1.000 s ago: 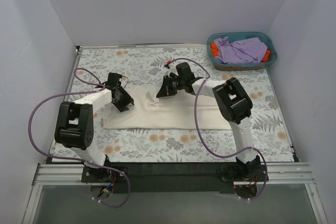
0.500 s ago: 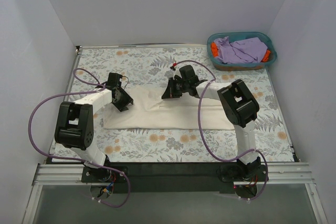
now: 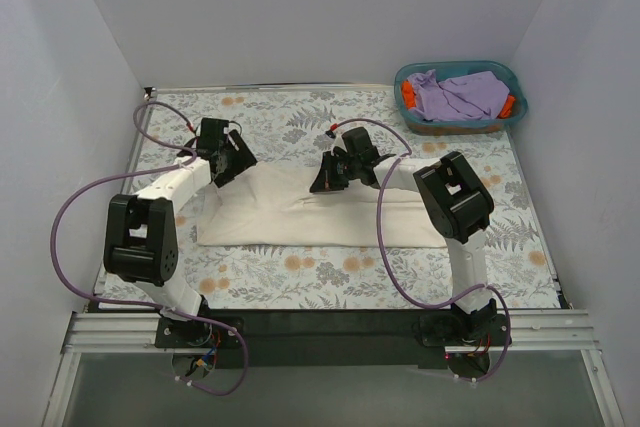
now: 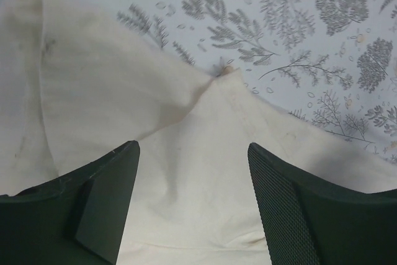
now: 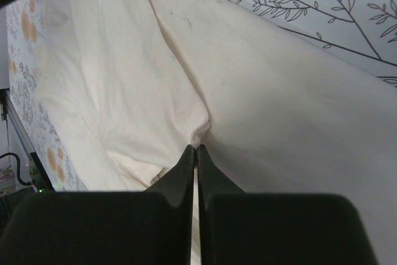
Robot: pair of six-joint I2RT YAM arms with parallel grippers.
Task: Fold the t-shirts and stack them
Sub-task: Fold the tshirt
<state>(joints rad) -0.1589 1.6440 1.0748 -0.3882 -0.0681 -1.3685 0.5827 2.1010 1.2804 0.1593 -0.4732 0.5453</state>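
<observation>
I am mid-fold on the cream shirt (image 3: 300, 217) lying on the table (image 3: 300, 112): my right gripper (image 5: 196, 150) pinches a fold of it tight, and my left gripper (image 4: 192, 150) hangs open over it and should grab cloth next, I think.

T-shirt (image 3: 320, 219) spread on table (image 3: 300, 277) centre; basket (image 3: 404, 78) holding garments (image 3: 455, 95) in far-right corner, well apart.

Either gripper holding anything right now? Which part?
The right gripper pinches a small pucker of the cream t-shirt, on a crease away from its edges. The left gripper is open above the shirt, holding nothing.
</observation>
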